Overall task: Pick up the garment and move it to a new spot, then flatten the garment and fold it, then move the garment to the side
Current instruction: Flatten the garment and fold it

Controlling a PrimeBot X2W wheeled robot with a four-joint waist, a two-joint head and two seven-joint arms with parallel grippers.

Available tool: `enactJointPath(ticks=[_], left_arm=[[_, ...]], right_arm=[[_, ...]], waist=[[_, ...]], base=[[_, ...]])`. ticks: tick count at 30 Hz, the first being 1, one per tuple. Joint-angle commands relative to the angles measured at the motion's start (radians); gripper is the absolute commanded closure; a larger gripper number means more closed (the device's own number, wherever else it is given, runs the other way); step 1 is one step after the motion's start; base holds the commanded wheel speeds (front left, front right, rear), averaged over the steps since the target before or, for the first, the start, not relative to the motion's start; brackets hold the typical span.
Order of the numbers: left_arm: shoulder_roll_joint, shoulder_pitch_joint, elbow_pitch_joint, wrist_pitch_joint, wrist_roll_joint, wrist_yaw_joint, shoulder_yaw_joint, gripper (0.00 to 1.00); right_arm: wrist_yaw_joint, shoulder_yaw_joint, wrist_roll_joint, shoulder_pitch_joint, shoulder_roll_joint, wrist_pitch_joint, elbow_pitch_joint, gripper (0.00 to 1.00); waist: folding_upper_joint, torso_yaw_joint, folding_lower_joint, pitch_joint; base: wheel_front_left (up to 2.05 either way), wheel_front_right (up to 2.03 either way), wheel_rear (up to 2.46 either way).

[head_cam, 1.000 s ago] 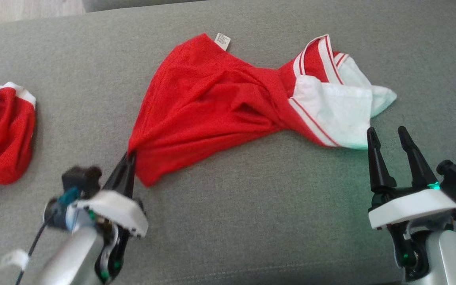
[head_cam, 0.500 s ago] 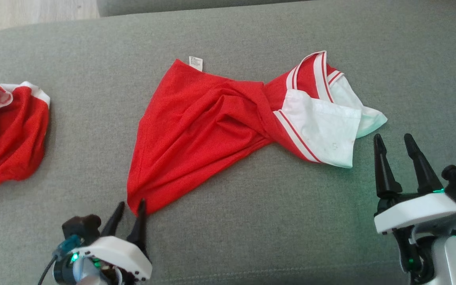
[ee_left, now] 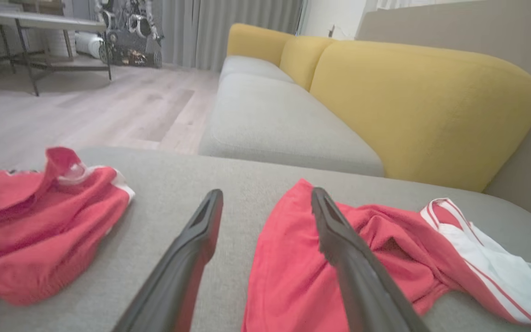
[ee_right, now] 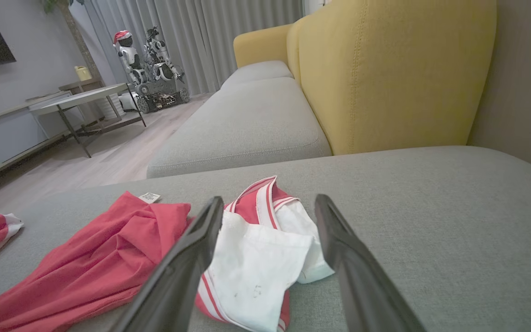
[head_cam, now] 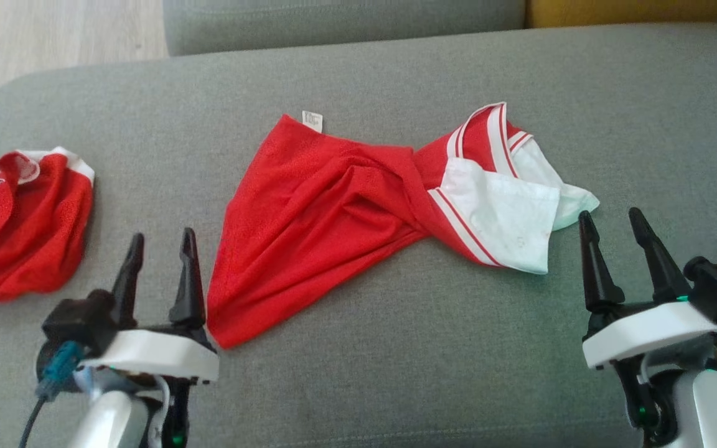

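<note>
Setting: a grey sofa seat (head_cam: 396, 361) seen from above in the head view; both grippers rise from the lower edge, dark fingers pointing away from the robot
Garment (head_cam: 327, 211): red mesh cloth lying crumpled on the sofa seat, twisted about its middle; one end is plain red; the other turns up a white panel (head_cam: 501, 214) edged with red and white stripes; a small white tag (head_cam: 312, 120) sticks out from the far red edge
Left gripper (head_cam: 164, 234): fingers spread wide apart; bare grey cushion between them; it holds nothing
Right gripper (head_cam: 610, 213): fingers spread wide apart, tips just short of the white panel; it holds nothing
Garment's place: ahead of and between the two grippers, held by neither; the garment's near red corner lies just to the right of the left gripper, beside its inner finger; whether cloth and finger touch cannot be told; the white end lies just ahead of the right gripper and slightly to its left
Other cloth: a second garment (head_cam: 28, 236), red with white trim, bunched up well to the left of the left gripper; apart from the first
Beyond: ahead of the grippers, a further grey seat cushion (ee_left: 284, 120) and a yellow back cushion (ee_left: 422, 106); pale wooden floor (ee_left: 85, 106) off to the left
</note>
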Motion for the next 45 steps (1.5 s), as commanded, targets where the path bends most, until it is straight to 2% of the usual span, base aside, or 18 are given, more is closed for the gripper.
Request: enactJointPath(ticks=[1,8,12,25,36,41,45], left_arm=[[0.022,-0.005,-0.048,-0.008,0.02,0.009,0.051,0.0],[0.072,0.024,-0.103,0.019,0.098,0.059,0.044,0.0],[0.073,0.046,-0.128,0.043,0.11,0.081,0.032,0.0],[0.072,0.046,-0.145,0.06,0.108,0.089,0.017,0.0],[0.069,0.002,-0.125,0.077,0.095,0.064,-0.002,0.0],[0.06,-0.103,-0.077,0.104,0.076,0.007,-0.026,0.0],[0.04,-0.24,0.013,0.129,0.068,-0.038,-0.044,0.0]], right_arm=[[-0.001,0.026,-0.007,-0.015,-0.004,0.005,-0.044,0.0],[-0.001,0.042,-0.026,0.003,-0.004,0.015,-0.054,0.0],[-0.001,0.051,-0.029,0.012,-0.004,0.019,-0.058,0.0],[-0.001,0.046,-0.024,0.016,-0.004,0.024,-0.066,0.0],[-0.001,0.044,-0.023,0.008,-0.004,0.022,-0.069,0.0],[-0.001,0.046,-0.024,-0.013,-0.004,0.022,-0.081,0.0],[-0.001,0.053,-0.024,-0.041,-0.006,0.02,-0.091,0.0]], waist=[[0.0,-0.001,0.0,-0.009],[0.0,-0.003,0.0,-0.031],[0.0,-0.003,0.0,-0.036],[0.0,0.005,0.0,-0.027],[0.0,0.004,0.0,-0.006],[0.0,0.0,0.0,0.046],[0.0,-0.012,0.0,0.11]], base=[[0.0,0.0,0.0],[0.0,0.0,0.0],[0.0,0.0,0.0],[0.0,0.0,0.0],[0.0,0.0,0.0],[0.0,0.0,0.0],[0.0,0.0,0.0]])
